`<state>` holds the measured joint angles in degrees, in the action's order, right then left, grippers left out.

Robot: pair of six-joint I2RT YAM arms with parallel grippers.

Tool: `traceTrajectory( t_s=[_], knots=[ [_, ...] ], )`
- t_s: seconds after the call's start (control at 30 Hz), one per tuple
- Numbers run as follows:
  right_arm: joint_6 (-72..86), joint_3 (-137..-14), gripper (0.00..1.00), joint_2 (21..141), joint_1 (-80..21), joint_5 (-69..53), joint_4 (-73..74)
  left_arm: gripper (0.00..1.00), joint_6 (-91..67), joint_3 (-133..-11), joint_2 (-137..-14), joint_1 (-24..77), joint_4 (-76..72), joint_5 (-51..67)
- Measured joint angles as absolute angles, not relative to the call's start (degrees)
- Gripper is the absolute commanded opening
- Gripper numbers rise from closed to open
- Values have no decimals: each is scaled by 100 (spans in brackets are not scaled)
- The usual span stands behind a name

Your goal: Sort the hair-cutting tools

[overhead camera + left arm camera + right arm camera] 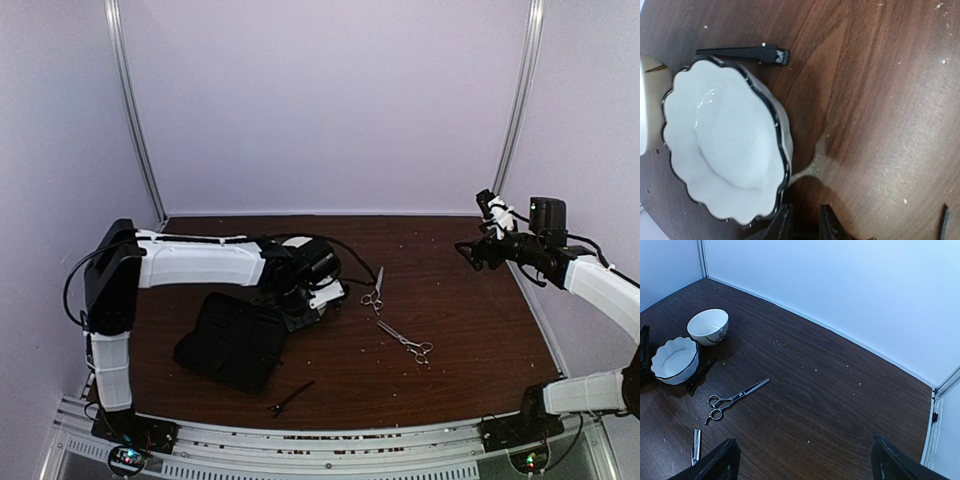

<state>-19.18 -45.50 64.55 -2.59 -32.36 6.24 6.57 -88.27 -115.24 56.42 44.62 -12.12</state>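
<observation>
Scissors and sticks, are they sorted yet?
Nothing looks done: the scalloped bowl is empty. Far scissors and near scissors lie on the table, one black stick beside the bowl, a second black stick near the front. Nothing in hand: the right gripper is open and empty; the left gripper hovers by the bowl. All four remain.

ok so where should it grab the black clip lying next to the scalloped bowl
Take the black clip by its thicker hinged end, coming straight down. It lies flat on the table, and the rim of the scalloped bowl crowds its thin end, while the thick end juts clear with bare wood either side to close on it.
</observation>
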Motion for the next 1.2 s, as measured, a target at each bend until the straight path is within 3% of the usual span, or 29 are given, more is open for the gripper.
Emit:
traceTrajectory(
  t_s=[0.2, 0.43, 0.73, 0.83, 0.97, 1.2],
  knots=[
    [-1922, -4550, 91, 6466, -259, -3282, 626, 62, 250, -8283, -10178, 5647, 4460, -1446],
    [-1935, -4550, 89, 6576, -259, -3498, 668, 81, -523, -7284, -9144, 5328, 4414, -1831],
    [-2434, -4550, 79, 6630, -663, -4141, 978, 82, -2069, -5343, -7898, 3841, 4189, -1935],
    [-2565, -4556, 70, 6652, -1074, -4213, 1066, 81, -2460, -4897, -7347, 3454, 4029, -1872],
    [-3048, -4831, 65, 6875, -1979, -4086, 1551, 79, -2812, -4434, -6941, 2764, 3863, -1422],
    [-4056, -5677, 68, 7721, -3874, -3638, 2648, 79, -3148, -4226, -6960, 1708, 3599, -301]
  ],
)
